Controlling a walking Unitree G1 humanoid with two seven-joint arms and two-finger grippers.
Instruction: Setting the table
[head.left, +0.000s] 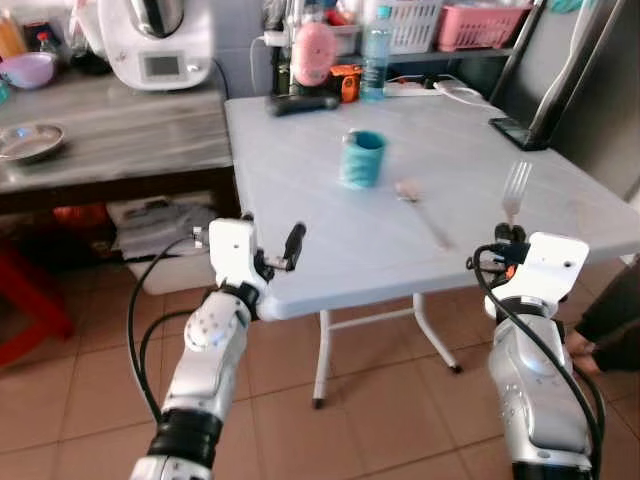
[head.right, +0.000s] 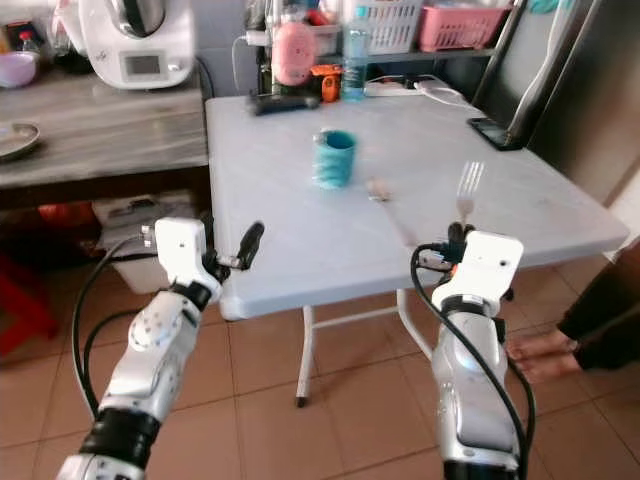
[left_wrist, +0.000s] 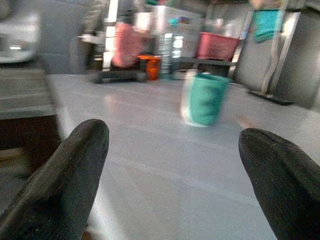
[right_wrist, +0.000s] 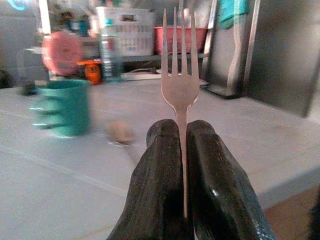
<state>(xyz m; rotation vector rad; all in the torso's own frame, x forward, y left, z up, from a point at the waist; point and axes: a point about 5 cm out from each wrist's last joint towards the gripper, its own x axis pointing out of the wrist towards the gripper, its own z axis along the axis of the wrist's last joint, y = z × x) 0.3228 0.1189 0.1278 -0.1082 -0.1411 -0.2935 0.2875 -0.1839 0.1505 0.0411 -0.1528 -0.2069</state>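
While the right gripper pinches the fork by its handle, jaws closed tight on it with the tines standing straight up past the fingertips, the step in hand looks like laying the fork on the table. The gripper sits at the table's near edge; the spoon lies ahead of the jaws and toward the robot's left, the cup farther ahead on that same side. To do it well: carry the fork forward over the tabletop, tip it down flat, and set it beside the spoon, not across it, before letting go. Releasing while upright would likely let it topple or slide off the edge. The left gripper is spread wide and holds nothing, hovering at the near edge with the cup ahead between its fingers; views are blurred. A phone lies at the far right edge, out of the way.
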